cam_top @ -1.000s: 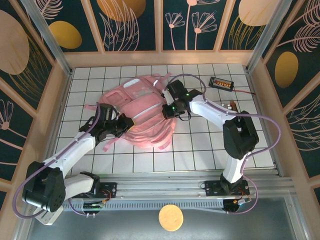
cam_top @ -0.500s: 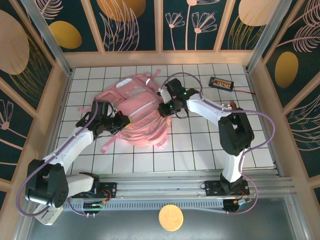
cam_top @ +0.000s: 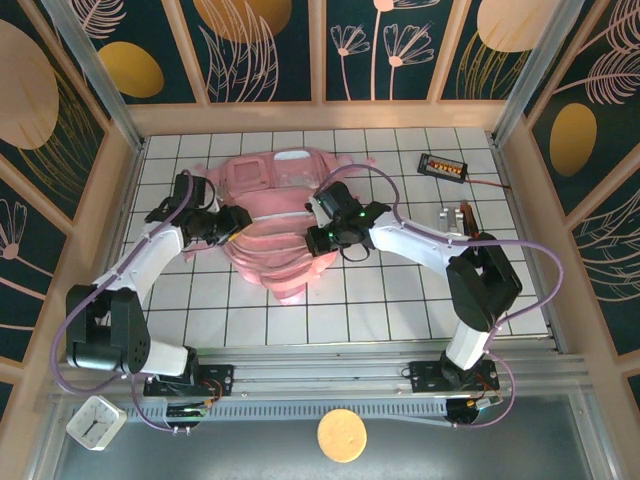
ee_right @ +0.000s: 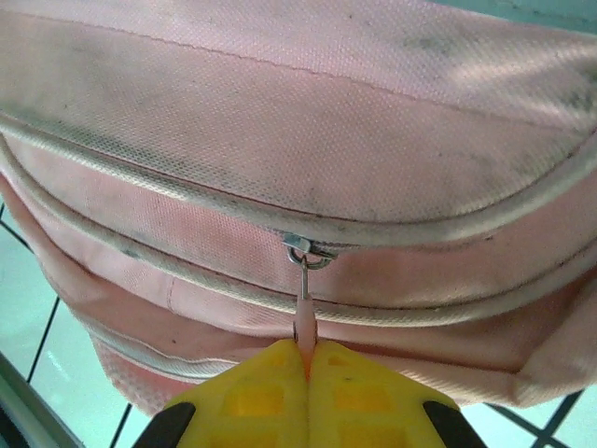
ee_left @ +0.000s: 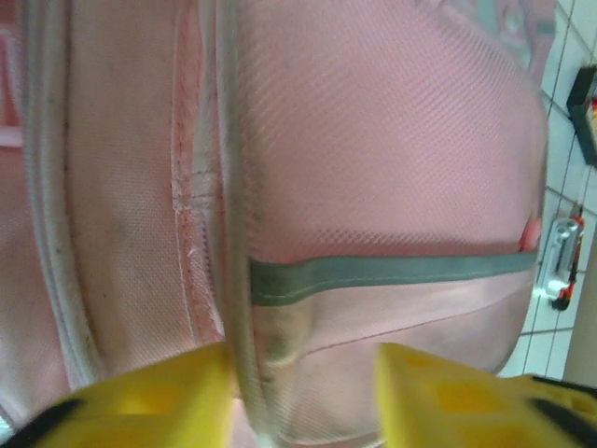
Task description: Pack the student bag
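Top external view: student bag (cam_top: 272,255) flat on the white-tiled worktop (cam_top: 400,300), lying between the two claws.
Left claw (cam_top: 238,221): at the bag's left edge, bag spreading to its right.
Right claw (cam_top: 318,242): at the bag's right edge, bag spreading to its left.
Left wrist view: pink mesh fabric directly ahead of the left claw (ee_left: 303,392) and very close; yellow fingers (ee_left: 140,406) parted, released, with a piped seam (ee_left: 238,280) standing in the gap, nearer the left finger.
Seen from the left wrist alone: grey stripe (ee_left: 392,271) running across the bag ahead of the right-hand finger.
Right wrist view: right claw (ee_right: 308,359) clenched on the pink zip pull (ee_right: 305,303), yellow fingers pressed together; pull running straight from the tips to the metal slider (ee_right: 303,250) on the bag's curved zip line.
Seen from the right wrist alone: grasp on the pull, two rows of piping, dark scuffs on the fabric.
Beyond the right claw: black device (cam_top: 443,165) with orange digits, well apart from the bag; metal clip (cam_top: 452,215) nearer, off to the claw's right.
Writing: orange digits on the black device too small to read.
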You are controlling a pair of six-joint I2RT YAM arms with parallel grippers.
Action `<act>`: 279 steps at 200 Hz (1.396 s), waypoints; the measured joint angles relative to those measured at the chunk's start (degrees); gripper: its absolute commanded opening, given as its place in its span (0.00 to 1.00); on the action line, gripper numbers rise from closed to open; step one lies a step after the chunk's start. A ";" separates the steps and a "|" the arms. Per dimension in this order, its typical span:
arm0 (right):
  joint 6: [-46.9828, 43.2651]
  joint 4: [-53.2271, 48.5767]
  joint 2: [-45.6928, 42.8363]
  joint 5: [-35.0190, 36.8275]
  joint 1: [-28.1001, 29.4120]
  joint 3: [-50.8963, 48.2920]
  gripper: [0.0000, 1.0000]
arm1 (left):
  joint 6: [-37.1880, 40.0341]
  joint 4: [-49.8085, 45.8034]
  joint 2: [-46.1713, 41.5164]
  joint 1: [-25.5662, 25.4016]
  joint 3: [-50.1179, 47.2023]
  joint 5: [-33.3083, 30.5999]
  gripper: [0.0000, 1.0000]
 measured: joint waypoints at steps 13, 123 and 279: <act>0.39 0.07 0.00 -0.31 -0.35 0.00 0.00 | -2.38 1.97 -3.08 0.13 -2.34 0.63 0.67; 0.55 0.07 0.04 -1.55 -0.96 0.02 0.00 | -45.27 29.77 -25.42 -2.05 -29.35 1.75 0.99; 1.60 0.39 0.13 -0.79 0.46 0.04 0.00 | -55.71 41.55 -5.53 -10.71 -23.80 -4.61 0.64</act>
